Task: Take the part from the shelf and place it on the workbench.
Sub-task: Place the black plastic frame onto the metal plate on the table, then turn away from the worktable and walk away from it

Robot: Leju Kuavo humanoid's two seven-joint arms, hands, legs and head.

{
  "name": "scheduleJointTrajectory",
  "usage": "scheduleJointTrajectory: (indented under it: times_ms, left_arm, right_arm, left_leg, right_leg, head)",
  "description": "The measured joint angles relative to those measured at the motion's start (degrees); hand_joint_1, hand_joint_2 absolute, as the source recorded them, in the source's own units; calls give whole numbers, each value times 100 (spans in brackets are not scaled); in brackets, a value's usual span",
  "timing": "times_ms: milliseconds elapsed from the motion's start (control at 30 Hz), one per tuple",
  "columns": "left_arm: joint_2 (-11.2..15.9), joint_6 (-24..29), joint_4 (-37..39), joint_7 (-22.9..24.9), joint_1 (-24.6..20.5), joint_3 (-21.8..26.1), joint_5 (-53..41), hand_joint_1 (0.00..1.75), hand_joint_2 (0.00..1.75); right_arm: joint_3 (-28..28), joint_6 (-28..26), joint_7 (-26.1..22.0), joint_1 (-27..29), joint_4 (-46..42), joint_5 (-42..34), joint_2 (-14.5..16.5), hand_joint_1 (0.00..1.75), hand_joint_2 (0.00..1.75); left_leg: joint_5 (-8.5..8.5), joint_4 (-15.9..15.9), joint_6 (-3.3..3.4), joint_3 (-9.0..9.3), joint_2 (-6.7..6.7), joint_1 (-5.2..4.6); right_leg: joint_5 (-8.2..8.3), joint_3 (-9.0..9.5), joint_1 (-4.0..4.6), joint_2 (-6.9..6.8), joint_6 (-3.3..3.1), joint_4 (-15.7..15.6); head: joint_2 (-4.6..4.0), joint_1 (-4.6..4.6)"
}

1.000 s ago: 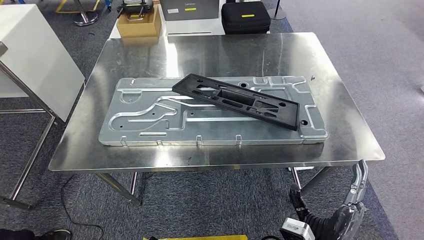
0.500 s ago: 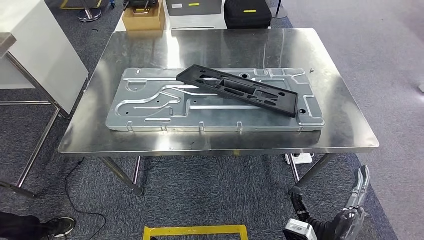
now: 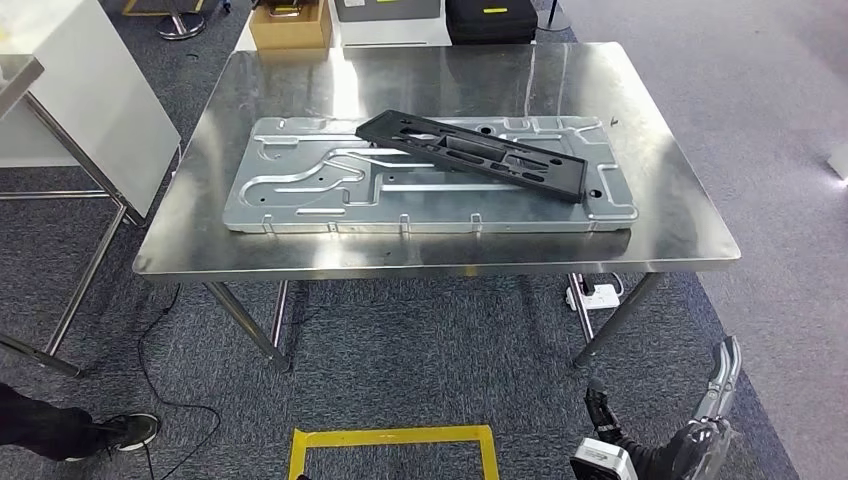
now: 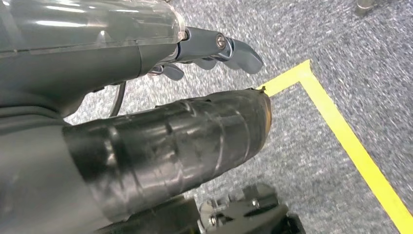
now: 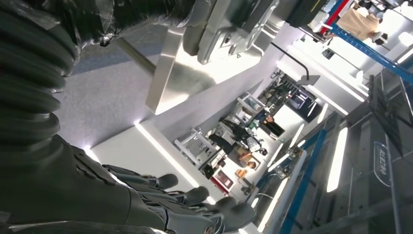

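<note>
We look down on the steel workbench [image 3: 690, 235], where the black part [image 3: 472, 153] lies slantwise across a large silver stamped plate [image 3: 300, 190]. The part rests on the plate's far right half, one end near the plate's middle and the other close to its right edge. Neither of our hands touches it.

Our right arm hangs low at our side, well short of the bench. In the head view the right hand [image 3: 718, 385] points forward and a little upward over the grey carpet [image 3: 420, 350], its fingers stretched in a line. From the right wrist camera we see the same hand [image 5: 195, 204] with its dark fingers [image 5: 234, 212] extended side by side and nothing held between them, so we judge it to be empty with the fingers apart.

Our left hand [image 4: 214, 51] appears from the left wrist camera, hanging over the carpet. Its fingers [image 4: 241, 53] reach out straight and the thick taped thumb [image 4: 195, 141] lies alongside, with a clear gap between them and nothing in the grasp.

On the floor in front of us runs a yellow tape outline [image 3: 390, 440]; its corner [image 4: 311, 80] shows beneath the left hand. A white table [image 3: 90, 110] stands left of the bench. Beyond the bench sit a cardboard box [image 3: 290, 25] and a black case [image 3: 490, 20]. A person's shoe [image 3: 125, 432] shows at the lower left.
</note>
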Motion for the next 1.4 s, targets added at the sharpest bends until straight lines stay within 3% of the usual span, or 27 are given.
scheduleJointTrajectory:
  times_ms: [67, 167, 200, 233, 300, 333, 400, 467, 533, 567, 600, 667, 700, 733, 800, 833, 867, 933, 967, 1033, 1067, 1133, 1200, 1233, 1300, 1367, 1400]
  left_arm:
    - [0, 1, 0, 2, 6, 8, 7, 0, 0]
    - [1, 0, 0, 1, 12, 31, 21, 0, 0]
    - [1, 0, 0, -3, 12, 39, 24, 0, 0]
    - [1, 0, 0, -6, 10, 46, 27, 0, 0]
    - [1, 0, 0, -9, 7, 53, 31, 0, 0]
    - [1, 0, 0, -8, 5, 54, 30, 0, 0]
    - [1, 0, 0, -3, -7, 55, 26, 0, 0]
    - [-1, 0, 0, 4, -13, 55, 21, 0, 0]
    - [-2, 0, 0, 13, -6, 56, 20, 0, 0]
    - [-3, 0, 0, 17, -6, 57, 20, 0, 0]
    - [-3, 0, 0, 19, -6, 57, 20, 0, 0]
    - [-4, 0, 0, 19, -10, 58, 20, 0, 0]
    - [-4, 0, 0, 18, -9, 59, 19, 0, 0]
    - [-4, 0, 0, 18, -8, 60, 19, 0, 0]
    - [-4, -1, 0, 17, -6, 60, 19, 0, 0]
    - [-4, -1, 0, 17, -8, 60, 19, 0, 0]
    - [-4, -1, 0, 17, -8, 60, 19, 0, 0]
    - [-4, -1, 0, 17, -9, 60, 19, 0, 0]
    - [-4, -2, 0, 17, -8, 60, 19, 0, 0]
    - [-4, -5, 0, 17, -4, 60, 19, 0, 0]
    - [-4, -6, 0, 17, -2, 61, 19, 0, 0]
    - [-4, -9, 0, 17, 9, 62, 19, 0, 0]
    - [-4, -11, 0, 17, 22, 62, 19, 0, 0]
    - [-4, -11, 0, 17, 23, 62, 19, 0, 0]
    - [-4, -11, 0, 17, 20, 62, 20, 0, 0]
    - [-4, -11, 0, 17, 14, 62, 20, 0, 0]
    - [-4, -11, 0, 16, 9, 62, 19, 0, 0]
  right_arm:
    - [-1, 1, 5, -6, 10, 0, 7, 0, 175]
    - [-2, 2, 12, -10, 26, 9, 28, 0, 175]
    - [-3, 2, 16, -10, 35, 16, 33, 0, 175]
    - [-3, 2, 22, -11, 44, 23, 36, 0, 175]
    - [-3, 2, 33, -11, 62, 38, 36, 0, 175]
    - [-3, 2, 38, -12, 67, 46, 36, 0, 175]
    - [-3, 2, 44, -16, 72, 62, 37, 0, 175]
    - [-4, 2, 49, -22, 73, 71, 39, 0, 175]
    - [-9, 2, 51, -20, 73, 68, 43, 0, 175]
    - [-15, 2, 52, -15, 73, 66, 44, 0, 175]
    - [-22, 2, 52, -10, 74, 64, 44, 0, 175]
    - [-41, 2, 56, -4, 84, 56, 44, 0, 175]
    - [-47, 2, 58, -2, 93, 54, 44, 0, 175]
    - [-53, 2, 62, -1, 104, 51, 44, 0, 175]
    - [-63, 2, 73, 1, 127, 49, 44, 0, 175]
    - [-67, 2, 78, 0, 135, 48, 44, 0, 175]
    - [-69, 2, 81, -3, 140, 48, 44, 0, 175]
    - [-70, 2, 82, -14, 143, 49, 44, 0, 175]
    - [-70, 2, 81, -18, 143, 50, 44, 0, 175]
    - [-72, 1, 81, -13, 145, 50, 46, 0, 175]
    - [-73, 2, 83, -12, 146, 50, 49, 0, 175]
    - [-75, 2, 83, -11, 151, 51, 56, 0, 175]
    - [-78, 2, 83, -6, 160, 53, 63, 0, 175]
    - [-79, 2, 83, -5, 166, 53, 66, 0, 175]
    - [-81, 2, 83, -5, 174, 54, 67, 0, 175]
    - [-83, 2, 83, -3, 177, 56, 67, 0, 175]
    - [-85, 1, 83, -2, 177, 57, 68, 0, 175]
  left_leg:
    - [-199, 141, -68, -92, -14, 21]
    - [-1003, 983, -143, -331, -24, 51]
    - [-1146, 1296, -156, -371, -24, 55]
    - [-1144, 1499, -163, -352, -24, 56]
    - [-824, 1375, -160, -62, -24, 58]
    - [-678, 1050, -151, 218, -25, 58]
    - [-693, 199, -106, 814, -30, 40]
    - [-813, -261, -28, 1064, -36, 9]
    - [-716, -295, 77, 988, -22, 11]
    - [-643, -299, 132, 927, -8, 16]
    - [-563, -310, 185, 850, 9, 22]
    - [-416, -305, 248, 670, 30, 8]
    - [-341, -296, 260, 570, 36, -2]
    - [-268, -280, 259, 466, 42, -10]
    - [-131, -226, 243, 237, 48, -20]
    - [-69, -190, 229, 130, 47, -23]
    - [-15, -152, 210, 35, 43, -32]
    - [87, -91, 157, -77, 39, -42]
    - [135, -80, 124, -105, 41, -40]
    - [200, -72, 52, -145, 32, -19]
    - [112, -20, 17, -181, 16, -8]
    - [-385, 357, -40, -311, -16, 19]
    - [-908, 1030, -81, -443, -21, 42]
    - [-975, 1320, -96, -456, -21, 51]
    - [-715, 1458, -113, -277, -21, 67]
    - [-460, 886, -114, 244, -23, 78]
    - [-506, 440, -102, 564, -29, 71]
  right_leg:
    - [121, -118, -14, -23, -95, -24]
    - [325, -368, -11, -48, -181, -30]
    - [395, -464, -5, -53, -179, -22]
    - [468, -563, -1, -57, -174, -8]
    - [604, -775, -2, -62, -150, 37]
    - [667, -867, -4, -62, -132, 67]
    - [779, -996, 7, -62, -79, 118]
    - [899, -1025, 13, -73, -16, 110]
    - [960, -1048, 2, -68, 49, 86]
    - [850, -1086, -8, -55, 78, 142]
    - [609, -1143, -15, -40, 101, 306]
    - [-35, -1271, -30, -27, 136, 934]
    - [-240, -1311, -31, -26, 150, 1297]
    - [-280, -1307, -31, -26, 158, 1567]
    - [-6, -1076, -31, -25, 152, 1632]
    - [139, -814, -29, -24, 133, 1381]
    - [173, -451, -17, -22, 105, 962]
    - [-8, 168, 14, -19, 50, 110]
    - [-100, 319, 37, -18, 27, -139]
    - [-57, 280, 40, -31, -30, -252]
    - [9, 222, 34, -42, -77, -265]
    - [155, 73, 18, -65, -160, -281]
    - [295, -109, 27, -71, -186, -268]
    - [367, -215, 29, -75, -177, -251]
    - [504, -452, 24, -82, -150, -186]
    - [610, -671, 15, -79, -108, -86]
    - [651, -748, 18, -76, -80, -31]
  head:
    - [0, -4]
    - [0, -19]
    - [0, -19]
    - [0, -19]
    - [0, -19]
    - [0, -20]
    - [0, -19]
    - [0, -15]
    - [0, -12]
    - [0, -10]
    - [0, -8]
    - [0, -7]
    - [0, -7]
    - [0, -7]
    - [0, -8]
    - [0, -9]
    - [0, -8]
    - [0, -9]
    - [0, -10]
    - [0, -7]
    - [0, -8]
    - [0, -13]
    - [0, -19]
    - [0, -19]
    - [0, -20]
    - [0, -22]
    - [0, -20]
